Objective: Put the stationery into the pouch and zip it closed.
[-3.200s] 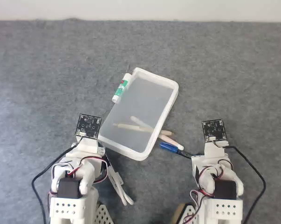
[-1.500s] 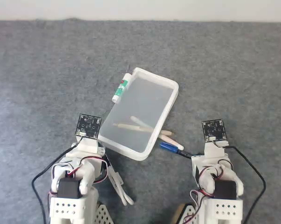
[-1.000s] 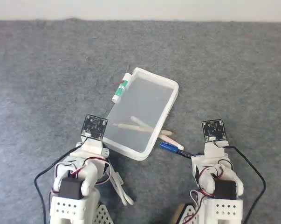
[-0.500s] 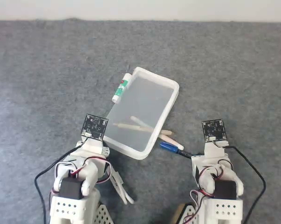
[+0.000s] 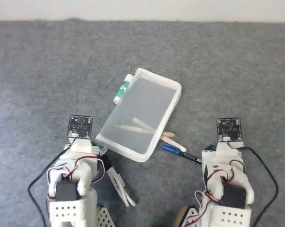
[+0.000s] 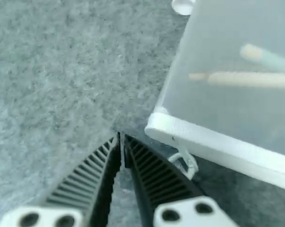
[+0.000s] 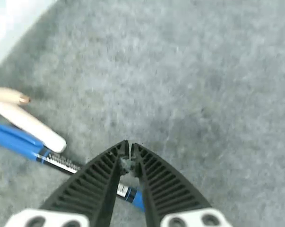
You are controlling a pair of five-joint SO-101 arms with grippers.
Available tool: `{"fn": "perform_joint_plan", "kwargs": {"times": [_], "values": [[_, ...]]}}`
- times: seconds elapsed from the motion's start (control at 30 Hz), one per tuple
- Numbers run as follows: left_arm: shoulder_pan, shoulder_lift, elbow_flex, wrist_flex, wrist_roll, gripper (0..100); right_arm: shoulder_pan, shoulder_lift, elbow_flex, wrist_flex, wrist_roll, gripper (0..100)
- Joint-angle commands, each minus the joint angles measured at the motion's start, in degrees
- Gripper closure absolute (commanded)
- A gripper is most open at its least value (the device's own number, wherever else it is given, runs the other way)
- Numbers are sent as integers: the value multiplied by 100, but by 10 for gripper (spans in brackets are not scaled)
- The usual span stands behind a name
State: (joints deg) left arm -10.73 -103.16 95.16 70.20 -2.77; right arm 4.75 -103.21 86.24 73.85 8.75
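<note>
Grey worktop (image 5: 38,71) carries the translucent pouch (image 5: 147,104) at its middle, with 2 pale sticks (image 5: 130,127) showing through. Left end effector (image 6: 119,138) sits clenched, empty, beside the pouch corner. Right end effector (image 7: 128,144) sits clenched over the blue pen (image 7: 14,137).

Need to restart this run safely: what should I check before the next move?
1. Left end effector empty: ok, jaws together on nothing, beside a corner of the pouch.
2. Right end effector ready to grasp: not ok, jaws together above the blue pen.
3. Stationery loaded: not ok, the blue pen and the glue stick lie outside the pouch.
4. Pale sticks seen through the pouch: cannot tell whether inside or underneath.
5. Pouch mouth open: cannot tell; the zipper pull sits at the corner by the left end effector.
</note>
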Motion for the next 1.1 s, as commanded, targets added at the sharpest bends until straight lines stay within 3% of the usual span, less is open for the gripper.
{"fn": "perform_joint_plan", "kwargs": {"times": [0.0, 0.27, 0.5, 1.07], "values": [[-404, -114, -822, -105, -457, 988, 92, -84, -352, -251, 158, 992], [-615, -114, -980, -114, -668, 988, -418, -84, -123, -268, 501, 992], [-1626, -114, -989, -316, -299, 988, -1253, -13, -651, -180, 589, 992], [-2321, -123, -1042, -431, 9, 988, -4435, -13, -1881, -365, 589, 992]]}}
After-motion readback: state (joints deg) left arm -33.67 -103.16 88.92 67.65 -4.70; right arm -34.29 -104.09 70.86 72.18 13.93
